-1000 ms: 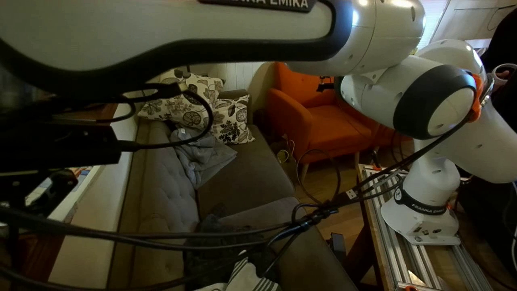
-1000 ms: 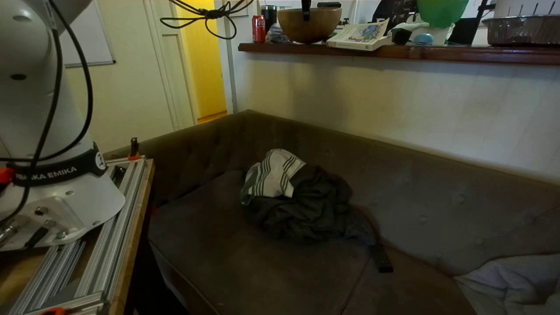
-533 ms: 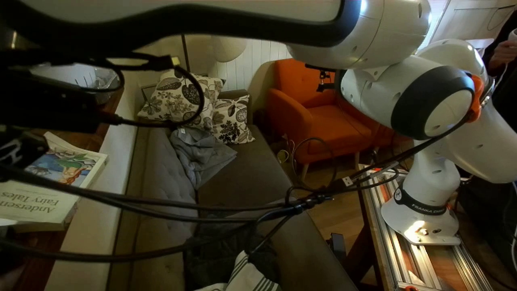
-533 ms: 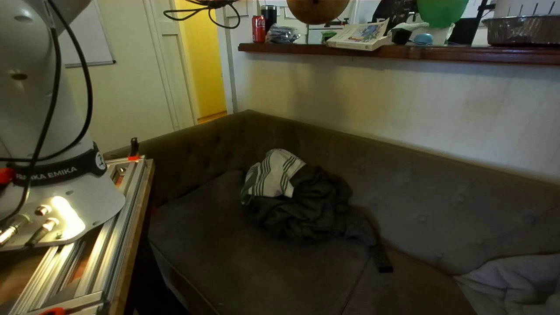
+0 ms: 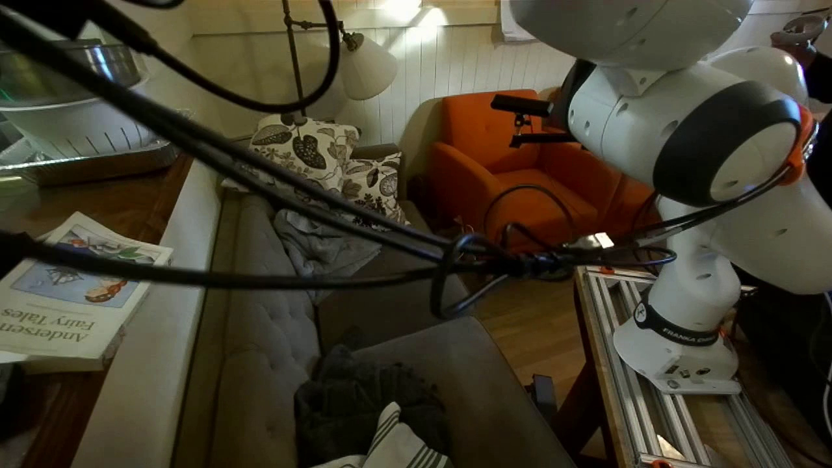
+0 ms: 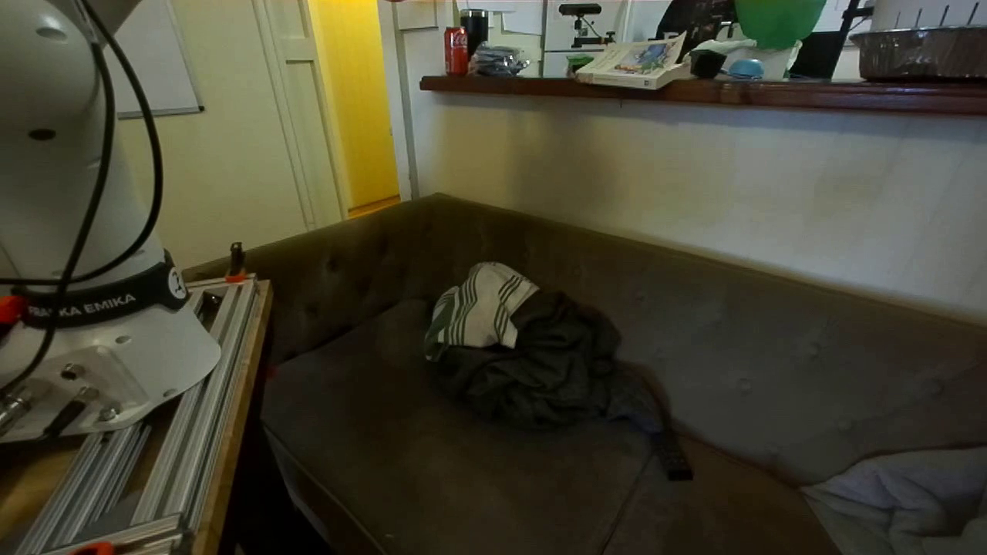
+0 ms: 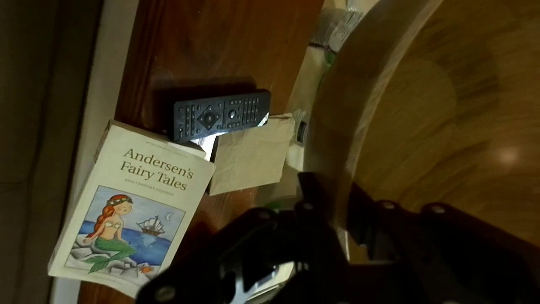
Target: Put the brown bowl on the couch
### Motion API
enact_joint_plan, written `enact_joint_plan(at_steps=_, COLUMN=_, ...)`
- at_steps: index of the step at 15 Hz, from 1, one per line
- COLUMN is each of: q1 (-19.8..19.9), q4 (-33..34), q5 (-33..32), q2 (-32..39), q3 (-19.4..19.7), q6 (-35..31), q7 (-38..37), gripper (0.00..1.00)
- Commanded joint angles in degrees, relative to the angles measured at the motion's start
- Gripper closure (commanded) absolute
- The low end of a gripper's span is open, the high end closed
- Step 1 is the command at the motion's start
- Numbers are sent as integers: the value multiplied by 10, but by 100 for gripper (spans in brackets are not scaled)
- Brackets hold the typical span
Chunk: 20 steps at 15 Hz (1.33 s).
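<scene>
The brown bowl (image 7: 443, 105) fills the right side of the wrist view, its light wooden inside facing the camera. My gripper (image 7: 335, 202) is shut on the bowl's rim, one finger outside the wall and one inside. The bowl is held up above the wooden ledge (image 7: 219, 38). Bowl and fingers are out of view in both exterior views. The couch (image 5: 448, 364) is dark grey-brown and runs below the ledge. It also shows in an exterior view (image 6: 432, 470) and as a dark strip at the wrist view's left edge.
A fairy tales book (image 7: 130, 207) and a remote (image 7: 221, 114) lie on the ledge, with a soda can (image 6: 456, 51) and a foil tray (image 6: 921, 58). A dark blanket (image 6: 540, 370) and striped cloth (image 6: 486, 308) lie on the couch. Cables (image 5: 273, 279) hang across. An orange armchair (image 5: 539, 195) stands beyond.
The bowl has risen off the ledge, up and out of the exterior view where it stood. The arm's forearm and the cables have moved up, uncovering the book, white basket and lamp.
</scene>
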<state>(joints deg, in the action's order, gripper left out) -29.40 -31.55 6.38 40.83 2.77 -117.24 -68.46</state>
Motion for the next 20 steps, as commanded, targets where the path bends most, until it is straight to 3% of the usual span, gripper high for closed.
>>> enact_joint_plan(at_steps=1, q1=-10, q4=-41, q5=-15, q2=-41, q3=36, q6=-9, q7=-109, gripper=96)
enact_joint_plan(at_steps=6, q1=-36, q4=-131, q5=-17, q2=-75, q3=79, q6=-27, q7=-245, gripper=96)
enact_joint_plan(at_steps=11, q1=-83, q4=-273, q5=-24, q2=-128, q3=118, q6=-127, q7=-361, gripper=96)
enact_joint_plan(at_steps=13, q1=-103, q4=-329, q5=-30, q2=-149, q3=133, q6=-195, q7=-383, gripper=96)
enact_joint_plan(at_steps=14, q1=-76, q4=-243, q5=-7, q2=-89, q3=116, q6=-120, q7=-335, gripper=82)
enact_joint_plan(at_steps=17, q1=-91, q4=-294, q5=-10, q2=-113, q3=125, q6=-161, q7=-351, gripper=82)
enact_joint_plan(at_steps=18, q1=-92, q4=-301, q5=-10, q2=-118, q3=125, q6=-161, q7=-352, gripper=96)
enact_joint_plan(at_steps=20, q1=-105, q4=-377, q5=-36, q2=-172, q3=140, q6=-168, q7=-349, gripper=96)
